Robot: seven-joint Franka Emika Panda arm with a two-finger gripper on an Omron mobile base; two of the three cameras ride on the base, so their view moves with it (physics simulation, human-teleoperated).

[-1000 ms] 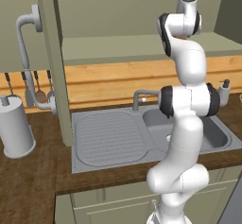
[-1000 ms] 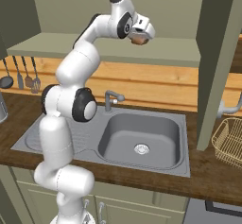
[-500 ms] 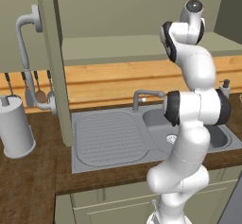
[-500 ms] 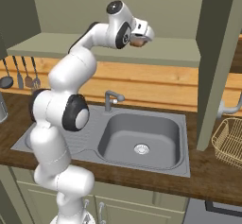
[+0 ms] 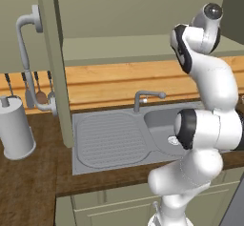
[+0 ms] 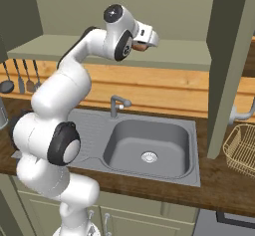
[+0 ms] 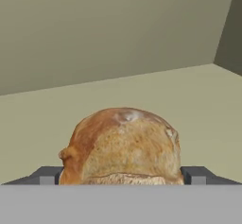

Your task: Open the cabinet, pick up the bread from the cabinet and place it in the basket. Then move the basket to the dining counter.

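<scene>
Hand view: one rounded, crusty tan-brown bread [image 7: 124,146] is held between the two dark fingertips [image 7: 47,176] of the end effector [image 7: 124,176], one on each side of the loaf. Open shelf is lying beyond. Right base view: one golden wire-mesh basket [image 6: 241,149] is resting at the dark wooden bench's [image 6: 219,187] right edge, beside one grey steel sink [image 6: 144,145].

The end effector carries the bread [image 7: 124,147]; below, the dark wood worktop [image 6: 219,190] holds the grey sink [image 6: 144,145] and the basket [image 6: 242,150].
</scene>
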